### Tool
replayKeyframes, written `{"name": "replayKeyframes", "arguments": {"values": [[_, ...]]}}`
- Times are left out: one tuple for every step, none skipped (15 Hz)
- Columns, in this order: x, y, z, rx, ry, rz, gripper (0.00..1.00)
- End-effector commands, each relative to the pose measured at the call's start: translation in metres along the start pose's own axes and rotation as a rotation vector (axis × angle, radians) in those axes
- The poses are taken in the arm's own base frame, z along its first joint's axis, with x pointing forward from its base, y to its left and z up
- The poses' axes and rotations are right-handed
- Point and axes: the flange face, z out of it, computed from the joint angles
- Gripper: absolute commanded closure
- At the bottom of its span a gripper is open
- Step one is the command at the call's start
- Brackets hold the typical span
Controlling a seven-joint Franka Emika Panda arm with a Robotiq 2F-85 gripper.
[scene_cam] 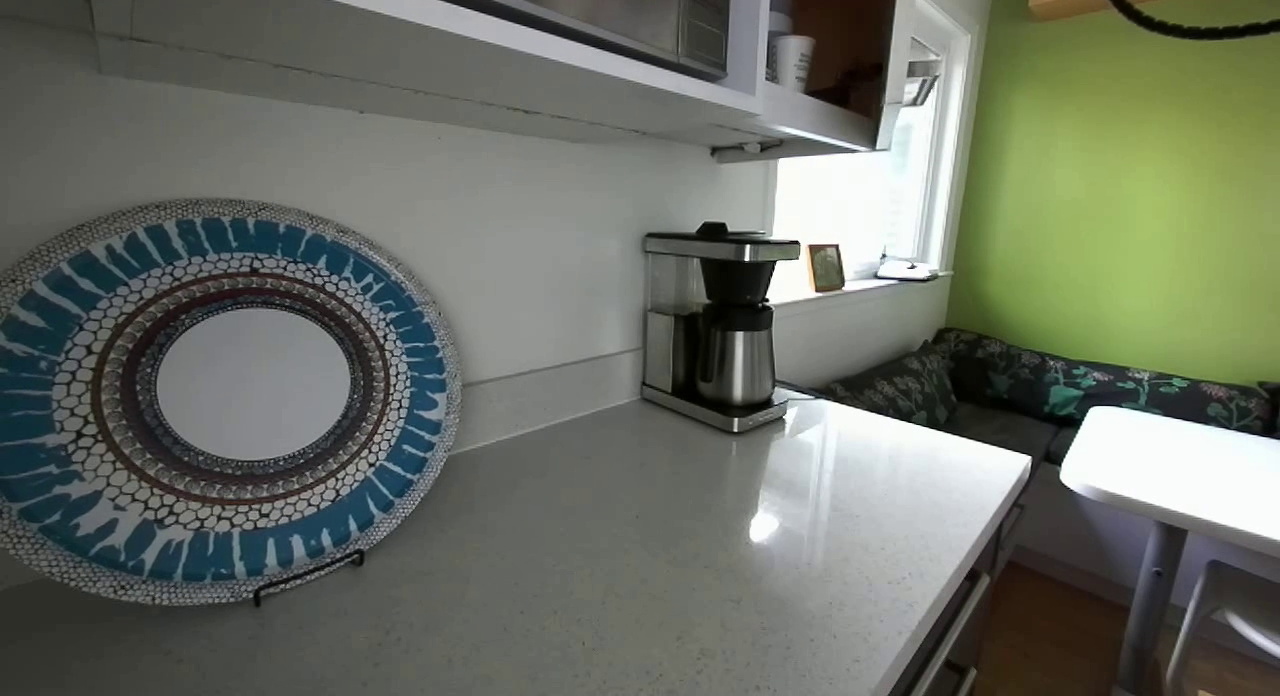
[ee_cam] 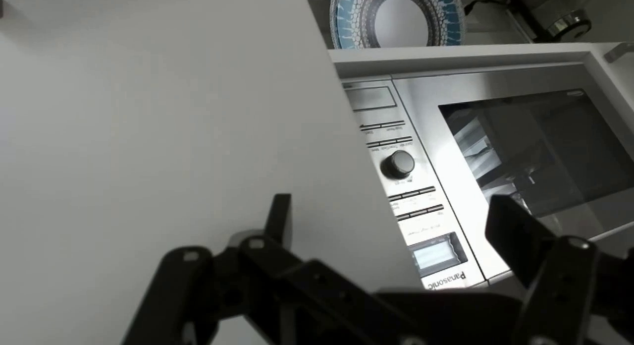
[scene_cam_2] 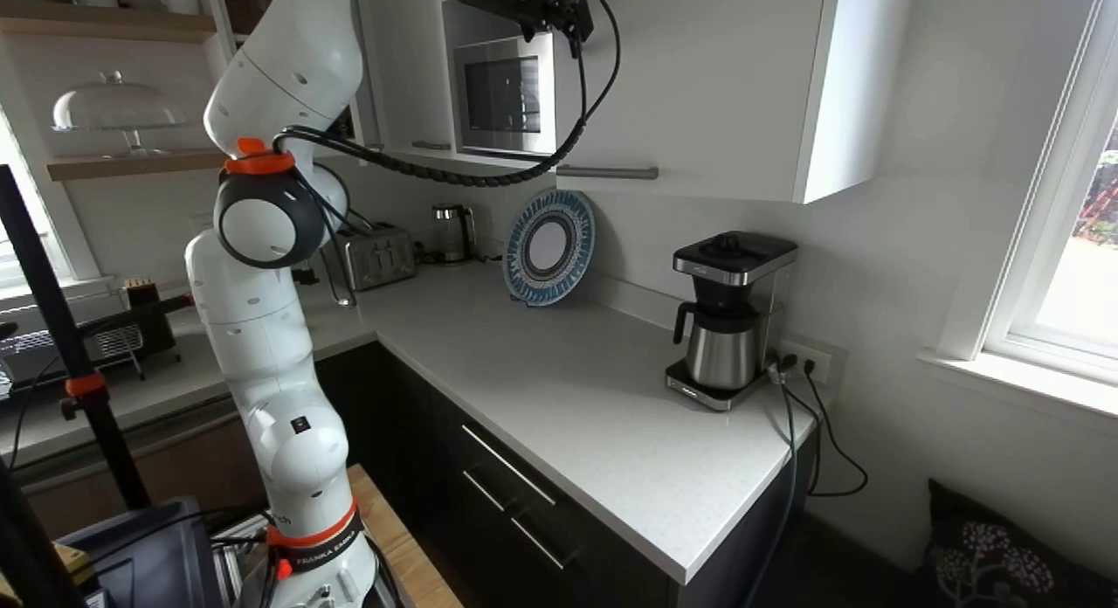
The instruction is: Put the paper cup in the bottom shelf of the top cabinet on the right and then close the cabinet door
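Observation:
The white paper cup (scene_cam: pixel 795 63) stands upright on the bottom shelf (scene_cam: pixel 815 114) of the top cabinet (scene_cam: pixel 850 26), whose brown interior shows in an exterior view. The cabinet door (scene_cam: pixel 897 66) stands open there, seen nearly edge-on. Its white outer face, the cabinet door (scene_cam_2: pixel 699 75), fills much of the wrist view and hides the inside. My gripper (ee_cam: pixel 391 203) is open and holds nothing. In the wrist view one finger lies over the door (ee_cam: pixel 198 112), the other over the microwave. Whether a finger touches the door, I cannot tell.
Left of the cabinet sits a steel microwave (ee_cam: pixel 421 171). Below, the counter (scene_cam_2: pixel 559 372) bears a coffee maker (scene_cam_2: pixel 729 320) and a decorated round plate (scene_cam_2: pixel 548 245). A grey handle (scene_cam_2: pixel 607 172) runs along the door's lower edge. A black cable (scene_cam_2: pixel 489 180) hangs from the arm.

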Motion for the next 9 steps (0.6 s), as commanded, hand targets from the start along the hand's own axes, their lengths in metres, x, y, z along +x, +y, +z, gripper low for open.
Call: {"name": "replayKeyframes", "arguments": {"values": [[-0.004,-0.003,0.004,0.011,-0.003,-0.031,0.0],[-0.008,-0.002,0.003,0.005,-0.022,-0.034,0.0],[-0.011,0.001,-0.002,-0.004,-0.027,-0.048,0.0],[-0.013,0.005,-0.008,-0.028,-0.026,-0.059,0.0],[-0.015,0.008,-0.015,-0.051,-0.021,-0.069,0.0],[-0.017,0.011,-0.02,-0.059,-0.015,-0.074,0.0],[-0.019,0.015,-0.024,-0.078,-0.012,-0.078,0.0],[-0.022,0.017,-0.029,-0.085,-0.011,-0.081,0.0],[-0.025,0.018,-0.035,-0.1,-0.017,-0.09,0.0]]}}
